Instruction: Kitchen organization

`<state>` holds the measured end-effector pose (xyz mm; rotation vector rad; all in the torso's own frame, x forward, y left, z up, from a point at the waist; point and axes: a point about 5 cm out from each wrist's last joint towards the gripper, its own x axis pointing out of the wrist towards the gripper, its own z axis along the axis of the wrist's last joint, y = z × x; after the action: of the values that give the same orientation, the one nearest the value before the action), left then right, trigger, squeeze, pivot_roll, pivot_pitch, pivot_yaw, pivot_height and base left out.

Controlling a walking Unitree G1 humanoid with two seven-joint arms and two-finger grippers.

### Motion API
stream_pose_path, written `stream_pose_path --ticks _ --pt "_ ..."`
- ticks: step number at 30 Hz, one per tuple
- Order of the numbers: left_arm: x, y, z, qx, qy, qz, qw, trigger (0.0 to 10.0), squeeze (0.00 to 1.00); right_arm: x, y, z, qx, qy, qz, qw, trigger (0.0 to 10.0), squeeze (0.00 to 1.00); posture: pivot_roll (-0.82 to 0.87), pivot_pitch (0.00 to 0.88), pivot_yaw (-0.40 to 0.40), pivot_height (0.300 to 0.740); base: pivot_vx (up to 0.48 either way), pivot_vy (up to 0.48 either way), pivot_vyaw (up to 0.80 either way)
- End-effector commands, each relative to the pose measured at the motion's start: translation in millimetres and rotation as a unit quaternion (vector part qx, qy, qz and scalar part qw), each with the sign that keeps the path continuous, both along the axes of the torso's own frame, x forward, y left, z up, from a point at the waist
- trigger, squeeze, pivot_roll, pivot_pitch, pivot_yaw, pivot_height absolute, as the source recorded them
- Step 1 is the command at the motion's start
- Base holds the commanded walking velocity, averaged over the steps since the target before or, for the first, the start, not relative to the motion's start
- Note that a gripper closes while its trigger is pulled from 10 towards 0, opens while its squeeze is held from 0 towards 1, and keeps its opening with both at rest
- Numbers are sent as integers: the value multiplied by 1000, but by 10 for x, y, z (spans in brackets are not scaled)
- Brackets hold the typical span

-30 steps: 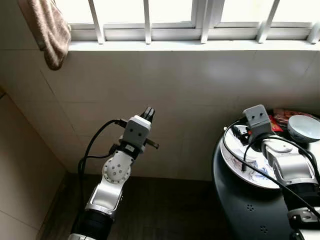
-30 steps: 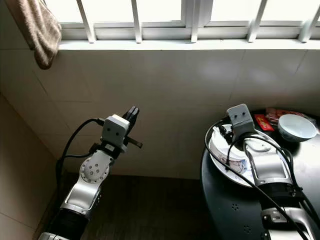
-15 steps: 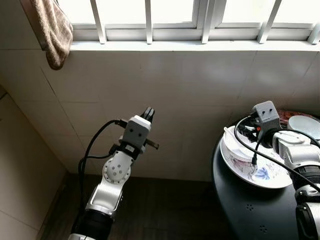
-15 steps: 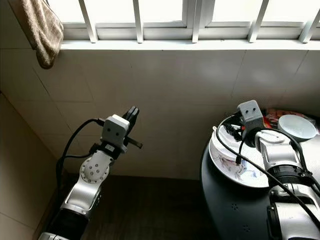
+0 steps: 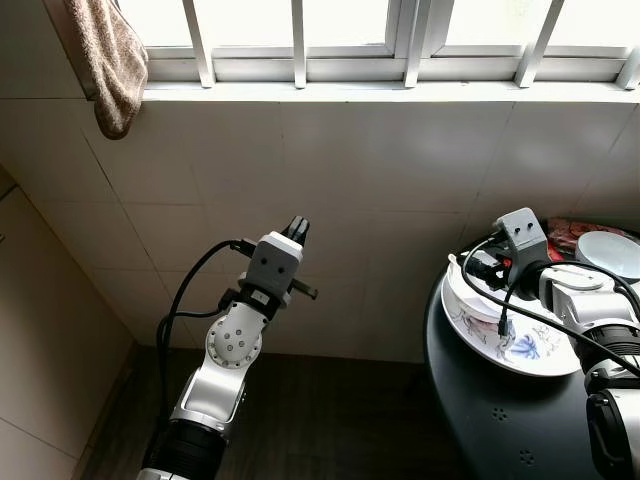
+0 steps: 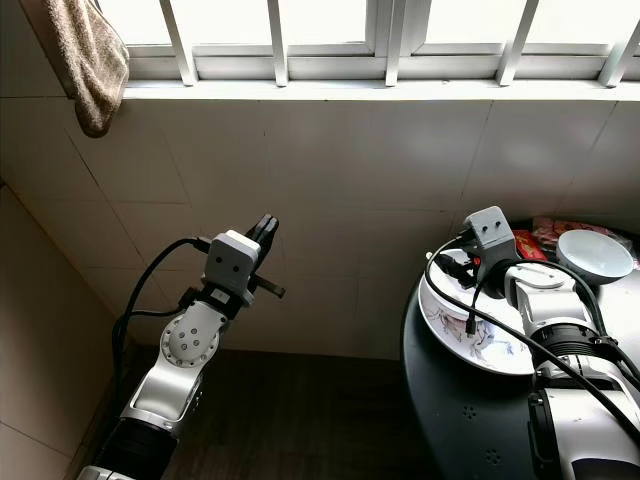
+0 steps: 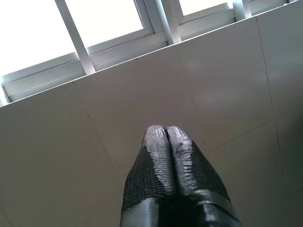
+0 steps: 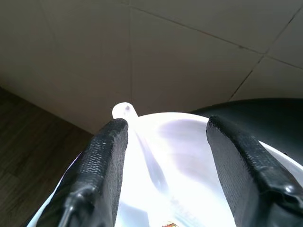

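With the right gripper (image 8: 163,165) spread over it, the white spoon (image 8: 142,142) in the bowl (image 5: 475,295) on the table (image 5: 480,420) is judged light, glazed, slippery and breakable, best pinched across its handle; the left gripper (image 7: 165,137) is pressed together.

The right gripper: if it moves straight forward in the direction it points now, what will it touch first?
Most likely the white spoon in the white bowl, which lie between the open fingers of the right gripper. Beyond them comes the tiled wall; depth is unclear.
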<state>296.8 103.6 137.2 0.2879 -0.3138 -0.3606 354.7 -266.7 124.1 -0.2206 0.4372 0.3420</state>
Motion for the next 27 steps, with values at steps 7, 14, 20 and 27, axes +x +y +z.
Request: stream_pose_path --ticks 7,14,20,27 --pt "-21 -10 30 4 -5 1 1000 10000 0 28 70 -32 -17 15 29 999 10000 0 -81 0 -12 740 0 0 0" --pt "-25 2 28 4 -5 6 1000 10000 0 3 84 -113 -28 30 30 999 10000 0 -74 0 -19 740 0 0 0" --pt "-37 -2 24 4 -5 8 1000 10000 0 -12 79 -147 -33 36 32 998 10000 0 -73 0 -21 740 0 0 0" --pt "-40 0 19 4 -5 9 1000 10000 0 -19 67 -164 -30 38 21 999 0 0 -74 0 -22 740 0 0 0"
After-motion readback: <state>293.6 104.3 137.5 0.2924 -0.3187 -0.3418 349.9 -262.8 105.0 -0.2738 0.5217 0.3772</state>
